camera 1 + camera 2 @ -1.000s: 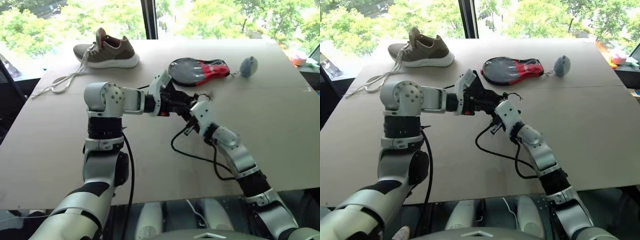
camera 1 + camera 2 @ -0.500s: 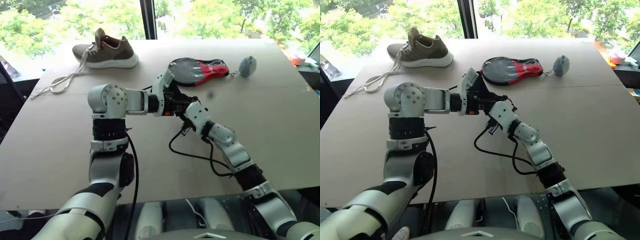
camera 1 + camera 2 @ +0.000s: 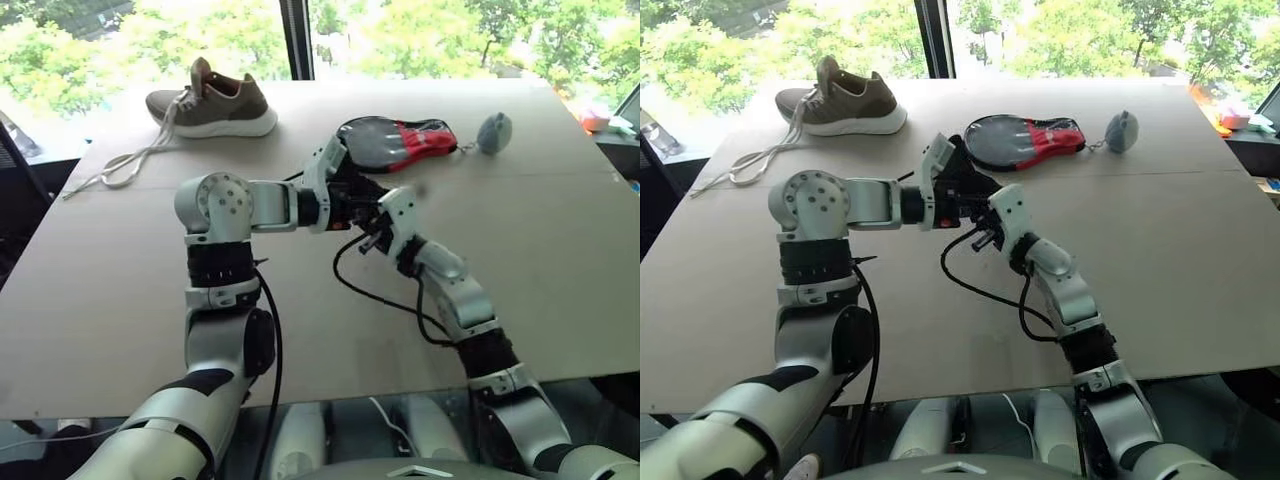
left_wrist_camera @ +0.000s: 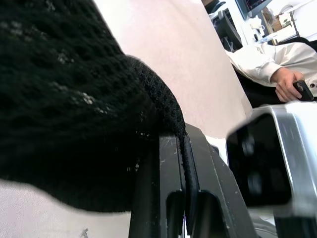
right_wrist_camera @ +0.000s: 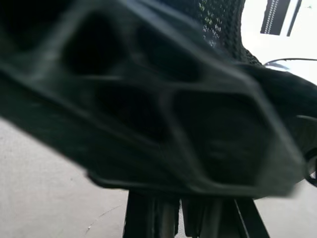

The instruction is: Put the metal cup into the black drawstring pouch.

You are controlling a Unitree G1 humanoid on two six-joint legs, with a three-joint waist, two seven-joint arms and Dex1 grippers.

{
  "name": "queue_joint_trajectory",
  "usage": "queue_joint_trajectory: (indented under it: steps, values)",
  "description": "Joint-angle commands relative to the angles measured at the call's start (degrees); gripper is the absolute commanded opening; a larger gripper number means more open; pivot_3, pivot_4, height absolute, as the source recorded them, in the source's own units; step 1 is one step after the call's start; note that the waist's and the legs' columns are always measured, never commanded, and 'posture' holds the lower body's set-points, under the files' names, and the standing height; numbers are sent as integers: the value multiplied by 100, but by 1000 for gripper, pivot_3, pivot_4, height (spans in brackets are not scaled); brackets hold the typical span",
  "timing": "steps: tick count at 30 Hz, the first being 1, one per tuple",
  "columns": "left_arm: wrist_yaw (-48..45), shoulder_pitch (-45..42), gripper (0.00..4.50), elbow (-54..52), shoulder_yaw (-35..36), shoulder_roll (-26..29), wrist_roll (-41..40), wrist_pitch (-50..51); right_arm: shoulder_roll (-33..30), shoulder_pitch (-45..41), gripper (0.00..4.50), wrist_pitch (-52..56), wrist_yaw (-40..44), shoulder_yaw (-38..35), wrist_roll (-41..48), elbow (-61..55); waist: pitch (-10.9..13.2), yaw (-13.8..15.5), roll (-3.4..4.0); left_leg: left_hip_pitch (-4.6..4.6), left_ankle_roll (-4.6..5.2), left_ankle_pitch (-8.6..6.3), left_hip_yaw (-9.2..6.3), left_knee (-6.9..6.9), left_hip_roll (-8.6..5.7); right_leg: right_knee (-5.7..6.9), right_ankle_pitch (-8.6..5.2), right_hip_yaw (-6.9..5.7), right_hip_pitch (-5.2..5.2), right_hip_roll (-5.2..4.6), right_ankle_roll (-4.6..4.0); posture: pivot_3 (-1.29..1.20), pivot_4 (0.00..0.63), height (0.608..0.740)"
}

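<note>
Black mesh pouch [image 4: 64, 99] — black-and-red case [image 3: 395, 141]

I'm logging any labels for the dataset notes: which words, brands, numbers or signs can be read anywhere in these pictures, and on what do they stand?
None can be read.
shoe: no brand or lettering readable.
black-and-red case: no print readable.
black drawstring pouch: plain mesh fabric, no label showing.
grey ball: no marking to be made out.

Bright window backlight — wrist views blurred.
</note>
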Motion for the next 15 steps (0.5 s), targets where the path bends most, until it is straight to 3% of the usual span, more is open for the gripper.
queue_joint_trajectory:
  steps: [1,4,10,12,15]
  values:
    - [3,-171,0,-30,125,-207,-123,38,-122,-88,32,-658,478,890,-550,-505,0,-4,0,0,0,0,0,0,-1,0,0,0,0,0,0,0,150,740]
    - [106,-380,0,207,231,-361,-28,-65,-300,-230,32,-1152,243,1299,-1299,-226,1,-19,1,1,0,0,-2,-2,-2,-1,-1,-1,-2,3,1,0,150,740]
    - [157,-320,0,63,206,-379,-228,44,162,-618,32,-526,-443,-107,-374,664,4,-3,-5,1,-2,1,-3,3,0,8,0,-1,-1,0,0,0,150,740]
    - [171,-182,0,-46,109,-339,-369,47,104,-584,32,-716,-237,42,-481,606,4,-2,-5,1,-2,1,-2,2,0,7,0,-1,-1,-1,0,0,150,740]
    - [293,-204,0,26,226,-426,-269,44,-120,-354,32,-1160,411,999,-1002,149,5,-13,-4,-1,-2,1,-1,-1,-1,2,0,0,-2,-3,0,0,150,740]
